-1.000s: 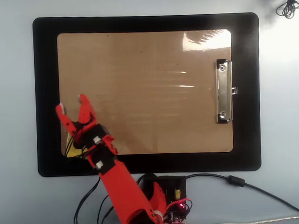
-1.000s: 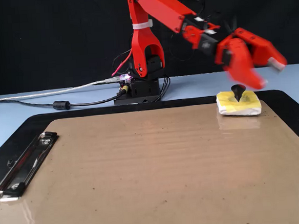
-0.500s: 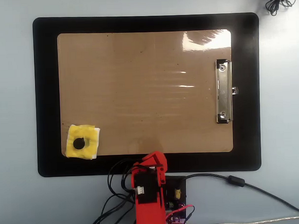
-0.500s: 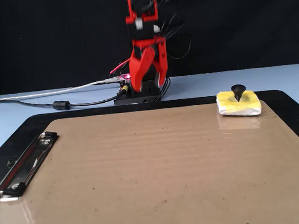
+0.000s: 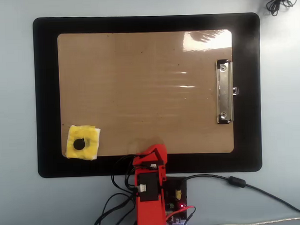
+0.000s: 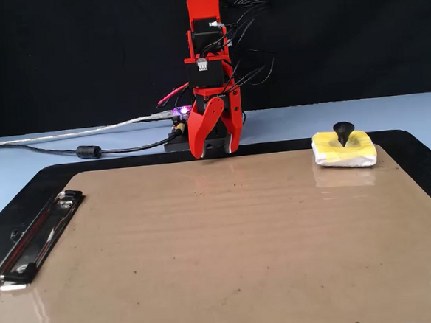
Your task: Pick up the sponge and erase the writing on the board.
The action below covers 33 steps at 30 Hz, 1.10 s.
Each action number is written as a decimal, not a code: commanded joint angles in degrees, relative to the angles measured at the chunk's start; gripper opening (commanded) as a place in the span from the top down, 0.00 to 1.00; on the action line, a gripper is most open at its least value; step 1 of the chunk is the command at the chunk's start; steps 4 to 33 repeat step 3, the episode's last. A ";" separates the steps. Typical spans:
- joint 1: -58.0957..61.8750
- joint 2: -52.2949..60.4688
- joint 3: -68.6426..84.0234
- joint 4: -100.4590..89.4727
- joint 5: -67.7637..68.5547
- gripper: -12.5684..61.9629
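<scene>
The yellow sponge point(image 5: 87, 136) with a black knob in its centre lies on the brown board point(image 5: 149, 83), at the lower left corner in the overhead view and at the far right point(image 6: 346, 152) in the fixed view. No writing shows on the board point(image 6: 221, 242); its glossy surface looks bare. My red gripper point(image 6: 215, 153) hangs folded in front of the arm's base, tips down over the mat's near edge point(image 5: 151, 154), well apart from the sponge. Its jaws stand apart with nothing between them.
A black mat point(image 5: 46, 96) lies under the board. The silver clip point(image 5: 224, 91) sits at the board's right end in the overhead view, on the left point(image 6: 32, 237) in the fixed view. Cables point(image 6: 89, 150) run from the base across the pale blue table.
The arm has swung away from the sponge, leaving it on the board's corner, and folded back over its base. In the last half second the gripper dropped lower.
</scene>
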 commanded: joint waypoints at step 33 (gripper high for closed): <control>-0.26 2.02 0.18 0.62 -0.35 0.37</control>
